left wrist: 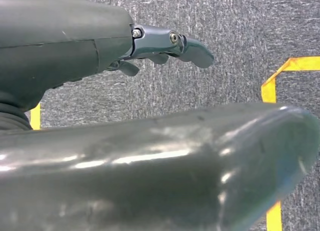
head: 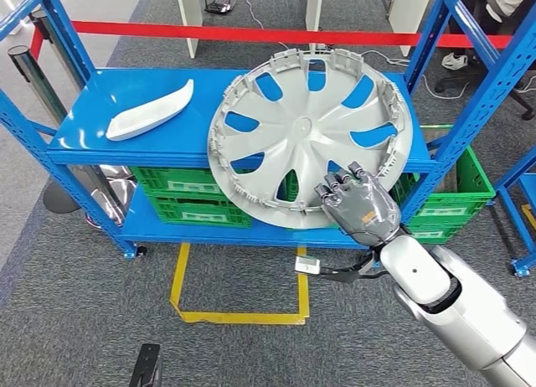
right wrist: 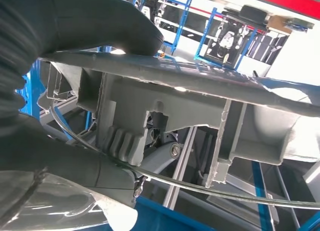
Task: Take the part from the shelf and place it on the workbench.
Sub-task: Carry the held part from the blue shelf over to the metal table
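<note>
The right hand (head: pixel 359 204) grips the near rim of the round silver plastic wheel cover (head: pixel 310 136), which tilts on the blue metal shelf (head: pixel 89 119). The left hand (left wrist: pixel 162 43) hangs over grey carpet, fingers apart, holding nothing. The pick-up seems underway; next comes lifting the cover clear and carrying it to the workbench.

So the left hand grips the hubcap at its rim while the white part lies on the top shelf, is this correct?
Not quite: it is the right hand that grips the hubcap at its rim, as the head view shows. The left hand hangs over the floor and holds nothing. The white part does lie on the top shelf.
</note>
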Robot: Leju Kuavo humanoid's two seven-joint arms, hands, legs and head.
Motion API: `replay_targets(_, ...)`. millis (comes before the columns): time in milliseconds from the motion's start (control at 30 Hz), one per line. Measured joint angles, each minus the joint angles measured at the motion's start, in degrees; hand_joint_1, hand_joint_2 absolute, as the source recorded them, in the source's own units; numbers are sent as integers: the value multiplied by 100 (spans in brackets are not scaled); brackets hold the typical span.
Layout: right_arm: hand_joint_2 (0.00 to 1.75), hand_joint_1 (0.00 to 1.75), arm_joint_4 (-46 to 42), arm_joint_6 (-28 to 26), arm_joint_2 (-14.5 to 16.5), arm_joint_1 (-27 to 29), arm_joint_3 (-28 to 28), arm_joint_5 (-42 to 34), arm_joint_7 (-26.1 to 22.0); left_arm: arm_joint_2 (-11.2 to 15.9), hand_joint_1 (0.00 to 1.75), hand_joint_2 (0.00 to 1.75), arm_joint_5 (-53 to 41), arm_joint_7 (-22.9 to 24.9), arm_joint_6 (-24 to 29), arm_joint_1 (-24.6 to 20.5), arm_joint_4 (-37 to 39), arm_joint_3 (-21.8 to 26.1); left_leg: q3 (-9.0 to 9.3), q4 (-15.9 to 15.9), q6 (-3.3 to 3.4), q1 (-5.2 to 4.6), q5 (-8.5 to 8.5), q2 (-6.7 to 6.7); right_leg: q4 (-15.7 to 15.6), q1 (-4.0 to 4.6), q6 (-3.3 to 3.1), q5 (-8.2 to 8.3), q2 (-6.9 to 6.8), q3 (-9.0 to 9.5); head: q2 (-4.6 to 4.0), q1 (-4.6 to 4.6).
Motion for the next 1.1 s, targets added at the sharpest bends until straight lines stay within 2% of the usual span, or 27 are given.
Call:
replay_targets(167,175,175,9,0,8,2,0,4,0,10,0,0,2,31,13,0,0,0,-12,4,17,-11,10,2,-3,-11,32,21,3,-14,0,-2)
replay_targets(567,175,175,21,2,11,3,3,11,1,27,0,0,-140,49,-39,3,0,-35,-35,30,35,-25,22,2,-1,-23,60,46,1,-32,0,-4)
replay_targets(667,175,175,24,2,11,3,4,11,1,33,0,0,-144,49,-36,3,0,-52,-56,51,65,-35,26,1,-9,-33,91,66,0,-36,0,-4)
replay_targets(767,175,175,25,1,10,3,4,12,1,28,0,0,-144,49,-35,2,0,-58,-34,-32,144,-11,85,11,23,-40,139,24,4,-86,0,-1)
replay_targets(800,175,175,25,0,9,1,4,13,2,26,0,0,-144,49,-35,1,0,-61,-24,-72,173,2,111,16,171,-38,147,-86,6,-164,0,3)
replay_targets(833,175,175,26,0,9,2,4,13,2,22,0,0,-144,49,-36,1,0,-63,-18,-98,194,13,132,22,453,-38,149,-257,8,-297,0,7)
replay_targets(900,175,175,30,0,10,12,5,14,2,19,0,0,-144,49,-37,6,0,-67,-34,-100,207,6,141,25,1256,-35,158,-638,9,-639,0,7)
replay_targets(933,175,175,33,1,10,24,8,14,1,18,0,0,-144,49,-37,10,0,-67,-39,-96,207,3,141,26,1560,-35,161,-735,8,-766,0,7)
replay_targets(967,175,175,35,1,10,33,12,14,0,15,0,0,-144,49,-37,12,0,-68,-42,-90,205,2,141,25,1663,-35,161,-726,8,-799,0,7)
replay_targets(1000,175,175,36,2,10,38,15,14,-1,13,0,0,-144,49,-37,12,0,-68,-43,-82,198,3,137,21,1522,-37,155,-610,7,-714,0,8)
replay_targets(1067,175,175,38,2,10,30,20,14,-2,5,0,0,-144,49,-37,13,0,-69,-46,-50,160,4,115,8,760,-35,134,-275,-2,-301,0,10)
replay_targets(1100,175,175,38,2,11,19,20,15,-2,3,0,0,-144,49,-37,12,0,-71,-60,-20,128,-4,100,4,400,-28,114,-177,-3,-103,0,10)
